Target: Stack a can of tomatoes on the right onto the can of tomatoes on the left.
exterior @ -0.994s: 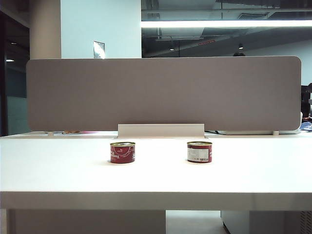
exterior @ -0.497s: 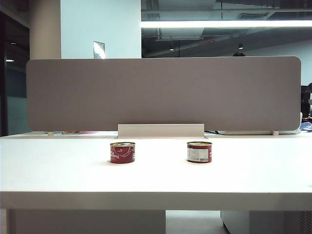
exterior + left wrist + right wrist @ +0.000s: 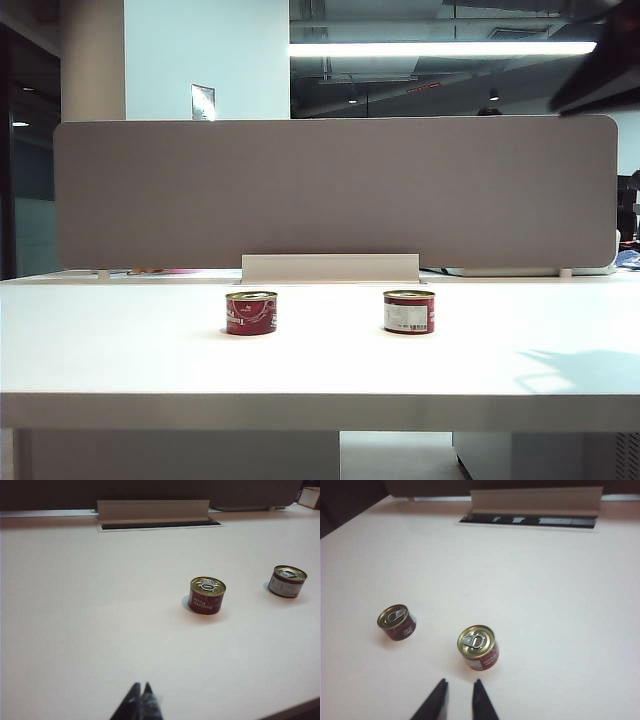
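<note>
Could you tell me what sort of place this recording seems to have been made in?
Probably an open-plan office or lab. The two tomato cans sit on a white desk backed by a grey partition screen, with a cable tray at its foot and strip lighting under an exposed ceiling.

Legible text: none. Left can (image 3: 206, 595): white lettering on red label, upside down in the left wrist view, too blurred to read. Right can (image 3: 409, 312): white panel of fine print, illegible. Wall sign (image 3: 203, 102) behind the partition: unreadable.
</note>
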Action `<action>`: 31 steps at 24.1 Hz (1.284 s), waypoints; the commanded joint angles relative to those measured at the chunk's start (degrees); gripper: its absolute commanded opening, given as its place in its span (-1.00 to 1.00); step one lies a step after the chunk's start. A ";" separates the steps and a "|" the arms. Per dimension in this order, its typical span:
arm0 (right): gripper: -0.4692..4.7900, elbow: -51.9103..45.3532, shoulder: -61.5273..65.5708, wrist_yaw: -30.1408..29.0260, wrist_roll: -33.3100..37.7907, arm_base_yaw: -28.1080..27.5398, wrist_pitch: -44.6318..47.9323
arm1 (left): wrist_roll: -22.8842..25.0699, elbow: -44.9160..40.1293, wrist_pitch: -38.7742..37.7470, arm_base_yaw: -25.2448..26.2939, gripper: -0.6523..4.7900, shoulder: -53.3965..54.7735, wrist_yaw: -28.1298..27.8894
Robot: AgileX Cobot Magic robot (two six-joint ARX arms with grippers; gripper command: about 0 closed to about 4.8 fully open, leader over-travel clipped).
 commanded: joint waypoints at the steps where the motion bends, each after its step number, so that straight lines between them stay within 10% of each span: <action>1: -0.56 2.23 4.63 -0.07 -0.33 1.31 1.60 | 0.44 0.13 -0.59 0.04 -0.78 0.04 0.61; 10: -0.53 8.11 16.50 2.97 -6.58 6.27 3.04 | 0.44 0.13 -0.61 0.07 -0.78 0.04 0.20; 12: 0.08 11.93 21.90 4.57 -7.54 7.89 2.91 | 0.44 0.13 -0.59 0.07 -0.78 0.04 0.17; 19: 0.89 24.44 35.19 5.68 -7.63 10.21 -3.28 | 0.44 0.13 -0.61 0.07 -0.78 0.04 0.04; 31: 1.00 38.45 48.72 12.63 -7.87 14.01 -18.45 | 0.44 0.13 -0.57 0.09 -0.78 0.04 0.04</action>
